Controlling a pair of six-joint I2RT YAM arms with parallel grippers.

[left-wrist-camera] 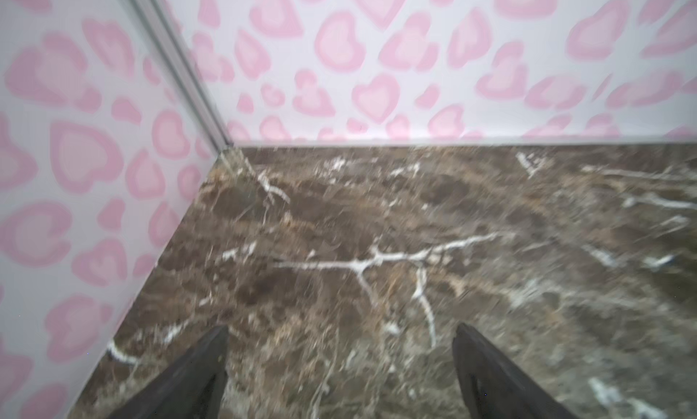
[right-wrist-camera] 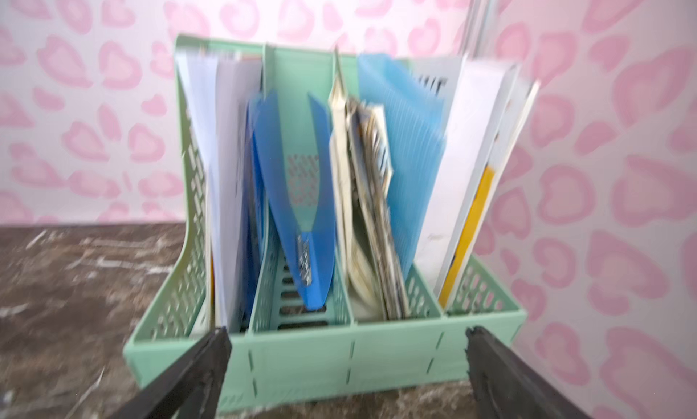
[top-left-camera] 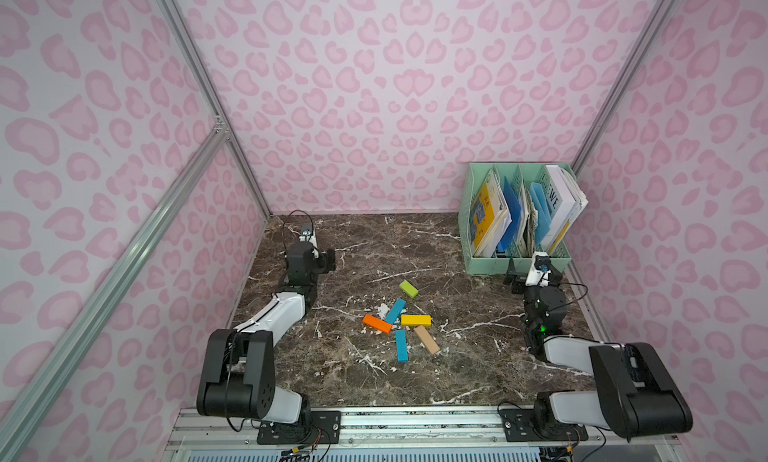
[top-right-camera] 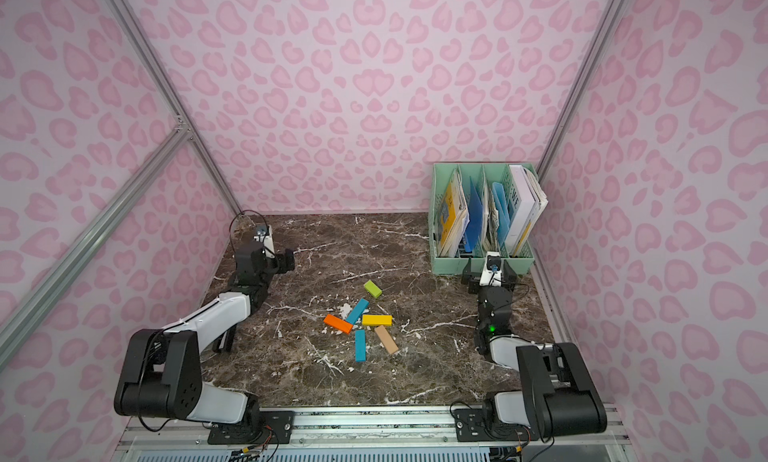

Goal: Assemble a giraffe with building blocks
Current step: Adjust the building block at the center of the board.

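Several building blocks lie loose in a cluster at mid-table in both top views: a lime-green one point(top-left-camera: 408, 289), a slanted blue one point(top-left-camera: 395, 311), an orange one point(top-left-camera: 377, 324), a yellow one point(top-left-camera: 415, 320), a tan one point(top-left-camera: 427, 339) and a second blue one point(top-left-camera: 401, 345). They form no giraffe. My left gripper point(left-wrist-camera: 342, 327) is open over bare marble near the back left corner, far from the blocks. My right gripper point(right-wrist-camera: 347, 329) is open just in front of the file rack, holding nothing. Neither wrist view shows a block.
A mint-green file rack point(top-left-camera: 467, 214) with books and folders stands at the back right, its front wall point(right-wrist-camera: 339, 356) close to my right fingertips. Pink patterned walls enclose the marble table point(top-left-camera: 357, 381) on three sides. A metal rail point(top-left-camera: 415, 418) runs along the front edge.
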